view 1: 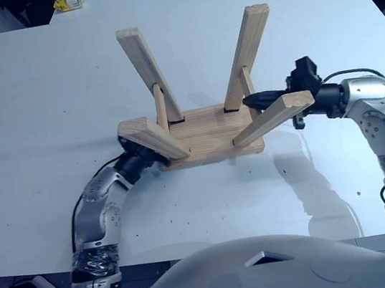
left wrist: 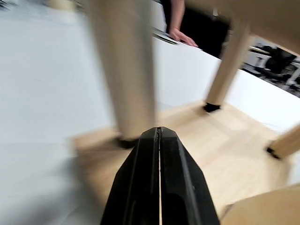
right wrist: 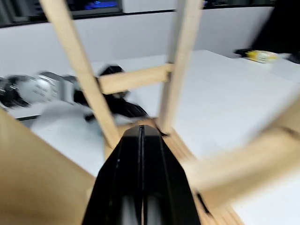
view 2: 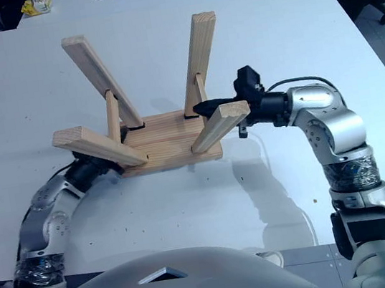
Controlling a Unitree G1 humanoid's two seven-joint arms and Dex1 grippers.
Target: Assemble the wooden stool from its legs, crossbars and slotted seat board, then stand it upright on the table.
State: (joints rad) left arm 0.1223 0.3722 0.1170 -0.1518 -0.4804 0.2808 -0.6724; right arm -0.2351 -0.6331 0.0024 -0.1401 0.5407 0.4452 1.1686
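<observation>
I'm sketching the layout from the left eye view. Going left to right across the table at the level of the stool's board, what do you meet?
left gripper → seat board → right gripper

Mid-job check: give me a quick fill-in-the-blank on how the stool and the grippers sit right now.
1. The stool rests ___ on the table, seat board down.
2. ___ legs point up from it.
3. The left gripper and right gripper each have their fingers ___.
Missing words: upside down; four; shut.
</observation>
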